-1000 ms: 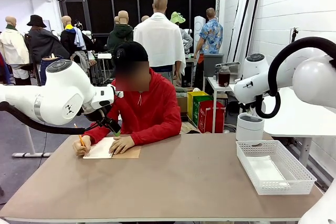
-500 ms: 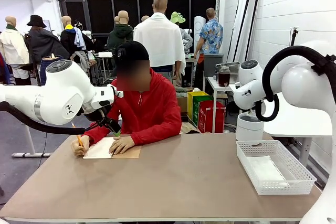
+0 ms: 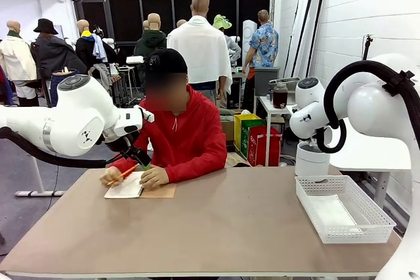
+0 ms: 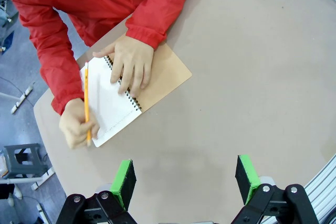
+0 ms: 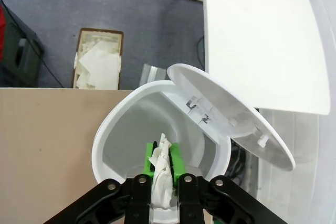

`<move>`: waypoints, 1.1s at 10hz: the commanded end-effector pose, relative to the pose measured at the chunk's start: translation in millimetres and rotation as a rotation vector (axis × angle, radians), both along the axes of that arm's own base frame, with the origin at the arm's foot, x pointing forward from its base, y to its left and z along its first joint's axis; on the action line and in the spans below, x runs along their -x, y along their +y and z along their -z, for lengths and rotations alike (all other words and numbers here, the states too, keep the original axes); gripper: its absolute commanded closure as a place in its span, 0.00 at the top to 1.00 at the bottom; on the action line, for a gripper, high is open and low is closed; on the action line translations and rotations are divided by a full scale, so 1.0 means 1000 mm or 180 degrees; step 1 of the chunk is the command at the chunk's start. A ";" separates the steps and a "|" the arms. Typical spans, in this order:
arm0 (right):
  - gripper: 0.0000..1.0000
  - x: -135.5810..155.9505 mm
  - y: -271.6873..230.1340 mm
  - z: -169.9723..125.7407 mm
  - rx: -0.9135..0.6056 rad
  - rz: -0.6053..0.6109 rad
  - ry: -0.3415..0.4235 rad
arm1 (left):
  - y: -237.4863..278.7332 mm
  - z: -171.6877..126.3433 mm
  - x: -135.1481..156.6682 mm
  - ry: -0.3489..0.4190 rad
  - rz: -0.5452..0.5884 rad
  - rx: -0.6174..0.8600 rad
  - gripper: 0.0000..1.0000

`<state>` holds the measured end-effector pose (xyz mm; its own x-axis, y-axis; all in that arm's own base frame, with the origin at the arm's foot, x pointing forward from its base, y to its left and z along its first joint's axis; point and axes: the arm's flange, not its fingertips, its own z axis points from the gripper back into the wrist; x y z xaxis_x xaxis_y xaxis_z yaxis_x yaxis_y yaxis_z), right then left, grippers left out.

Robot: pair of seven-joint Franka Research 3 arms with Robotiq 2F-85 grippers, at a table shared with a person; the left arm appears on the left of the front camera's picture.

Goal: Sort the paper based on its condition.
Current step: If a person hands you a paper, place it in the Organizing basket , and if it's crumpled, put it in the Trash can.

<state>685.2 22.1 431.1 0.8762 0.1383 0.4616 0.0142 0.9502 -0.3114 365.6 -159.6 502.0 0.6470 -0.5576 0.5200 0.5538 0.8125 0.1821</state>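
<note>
My right gripper (image 5: 163,167) is shut on a crumpled piece of white paper (image 5: 161,176), pinched between its green pads. It hangs over the mouth of a round white bin (image 5: 118,129) whose lid (image 5: 236,119) is flipped open. In the front view the right arm (image 3: 308,115) stands above that bin (image 3: 311,160), beyond the table's far right edge. My left gripper (image 4: 185,179) is open above the table with nothing between its fingers. It looks down on a person's hands on a spiral notebook (image 4: 113,103); one hand holds a pencil (image 4: 86,100).
A white mesh basket (image 3: 341,209) sits at the table's right side with a flat white sheet (image 3: 331,213) in it. The person in a red jacket (image 3: 187,139) sits left of centre across the table. A cardboard box (image 5: 98,64) of paper scraps lies on the floor beyond the table.
The right arm has shifted a little to the left over the bin. The person's pencil hand has lifted and tilted the pencil flat. The left arm has stayed put.
</note>
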 end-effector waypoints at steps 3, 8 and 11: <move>0.86 -0.008 0.003 0.002 0.0044 0.0110 0.0014 | 0.001 0.001 -0.001 -0.0009 0.0021 0.0001 1.00; 1.00 -0.007 0.003 0.001 -0.0010 0.0064 0.0055 | 0.001 0.001 -0.001 -0.0009 0.0021 0.0001 1.00; 1.00 -0.002 0.005 -0.005 -0.0079 0.0077 0.0014 | 0.001 0.001 -0.001 -0.0009 0.0021 0.0001 1.00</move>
<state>684.5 23.4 431.6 0.8822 0.1302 0.4525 0.0174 0.9514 -0.3076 365.6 -159.6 502.0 0.6470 -0.5576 0.5200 0.5538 0.8125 0.1821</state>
